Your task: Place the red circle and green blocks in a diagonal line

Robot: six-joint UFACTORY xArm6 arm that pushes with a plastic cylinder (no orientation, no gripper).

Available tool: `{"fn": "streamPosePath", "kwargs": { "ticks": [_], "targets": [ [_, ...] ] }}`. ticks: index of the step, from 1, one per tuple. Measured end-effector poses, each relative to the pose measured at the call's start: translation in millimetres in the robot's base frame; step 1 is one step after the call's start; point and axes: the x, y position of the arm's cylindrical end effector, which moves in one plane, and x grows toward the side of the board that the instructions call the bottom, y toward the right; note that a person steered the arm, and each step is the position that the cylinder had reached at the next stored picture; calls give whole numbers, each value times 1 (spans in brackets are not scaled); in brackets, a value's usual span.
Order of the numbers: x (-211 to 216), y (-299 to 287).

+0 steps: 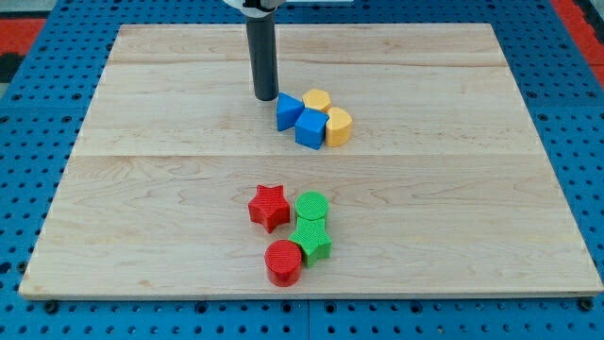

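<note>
Right now, my tip sits upper centre beside the blue triangular block | no fingers, just a rod | red circular block, green cylinder and green star-shaped block cluster lower centre, touching | best approach: swing down wide, skirt the red star block, nudge gently.

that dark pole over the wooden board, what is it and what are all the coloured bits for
The pole is the end of a robot arm: a plain rod, no hand, so nothing is held. It pushes blocks by sliding my tip along the wooden board. There is one camera view, looking down at the board. The tip sits just left of a blue block, beside a blue cube and two yellow blocks. Nearer the bottom lie a red star, green circle, green star-like block and red circle.
</note>
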Motion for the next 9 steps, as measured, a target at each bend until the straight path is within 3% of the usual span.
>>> {"fn": "streamPosePath", "kwargs": {
  "ticks": [2,4,5,6,7,8,9],
  "targets": [
    [66,-2],
    [159,-115],
    [248,-119],
    [278,-101],
    [275,-47],
    [277,43],
    [236,61]
  ]
}}
